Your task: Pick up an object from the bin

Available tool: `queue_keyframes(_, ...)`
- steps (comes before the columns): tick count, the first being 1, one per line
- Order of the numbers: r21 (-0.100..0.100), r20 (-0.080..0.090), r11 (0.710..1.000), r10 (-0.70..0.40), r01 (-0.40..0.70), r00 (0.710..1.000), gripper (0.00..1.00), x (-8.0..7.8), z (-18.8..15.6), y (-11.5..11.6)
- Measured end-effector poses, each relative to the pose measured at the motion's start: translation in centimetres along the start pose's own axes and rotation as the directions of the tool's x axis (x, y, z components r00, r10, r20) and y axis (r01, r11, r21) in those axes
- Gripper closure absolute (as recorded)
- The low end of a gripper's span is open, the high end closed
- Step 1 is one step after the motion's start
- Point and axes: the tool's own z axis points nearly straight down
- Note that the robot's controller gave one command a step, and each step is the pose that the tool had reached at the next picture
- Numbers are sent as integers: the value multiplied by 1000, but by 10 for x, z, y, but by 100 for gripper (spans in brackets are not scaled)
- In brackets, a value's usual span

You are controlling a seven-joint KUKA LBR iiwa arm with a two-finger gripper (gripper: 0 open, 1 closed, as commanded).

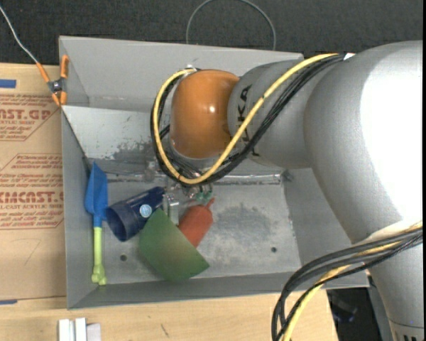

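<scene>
Tool: the tool [179, 199] sits low in the bin [252, 226], just under the arm's orange cover [202, 116], near the middle of the bin's floor and a little toward its left wall.
Tool state: mostly hidden beneath the cover and the looped cables [158, 130]; I cannot tell how far open it is, and nothing can be seen in its hold.
Nearest thing: a red-orange piece [196, 222], rounded and tapering, lies just beside the tool on the side toward the bin's near edge; contact with the tool cannot be made out.
Next to it: a dark blue cup [131, 215] lies on its side just left of the tool, its mouth toward the left wall.
Below both: a green cup [169, 251] lies tilted toward the near edge, touching or overlapping the blue cup and the red-orange piece.
Farther out: a blue scoop [96, 190] with a yellow-green handle runs along the left wall, apart from the cluster.
Right half of the floor: bare metal.
Progress: the tool is down among the three clustered things, so the approach looks done.
Left to do: a secure hold on one thing, most likely the red-orange piece or the blue cup, then a lift clear of the bin; no lift is evident yet.
</scene>
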Motion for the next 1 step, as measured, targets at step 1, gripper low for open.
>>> queue_keyframes(1,1,-22,995,-96,96,995,100,10,25,5)
